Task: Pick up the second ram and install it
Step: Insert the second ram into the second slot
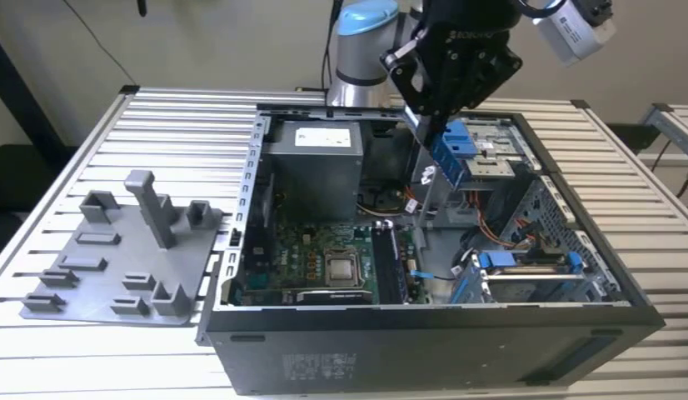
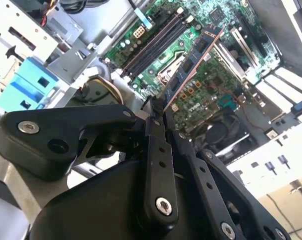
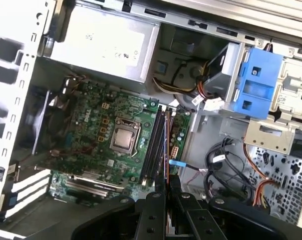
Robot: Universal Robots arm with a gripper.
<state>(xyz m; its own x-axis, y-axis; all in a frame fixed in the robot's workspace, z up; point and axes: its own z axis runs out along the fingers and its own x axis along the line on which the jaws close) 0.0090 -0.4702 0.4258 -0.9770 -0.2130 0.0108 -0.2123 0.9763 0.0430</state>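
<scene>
Pick-up is done. The second ram is off the table and in the gripper, carried over the open computer case.

Install is not yet done. In the second wrist view the stick hangs clear of the motherboard, with air beneath it. It touches no slot.

In the first wrist view the second ram shows edge-on as a thin line, lying along the same direction as the long black memory slots and just beside them on the drive-bay side. It looks close to lined up, not seated.

I cannot tell whether one of those slots already carries a stick — the angle is too flat to separate a module from an empty socket.

Fingers: drawn in narrow, clamped on the two flat faces of the stick near the middle of its length. The rest of its length juts out on both sides of the fingers. No gap shows between pad and stick in either wrist view.

In the exterior view the gripper sits high, near the case's far wall, with the blue drive caddy behind it. The stick shows as a slanting blue strip by the caddy.

The grey parts fixture sits on the table toward the exterior view's left, well apart from the gripper.
</scene>
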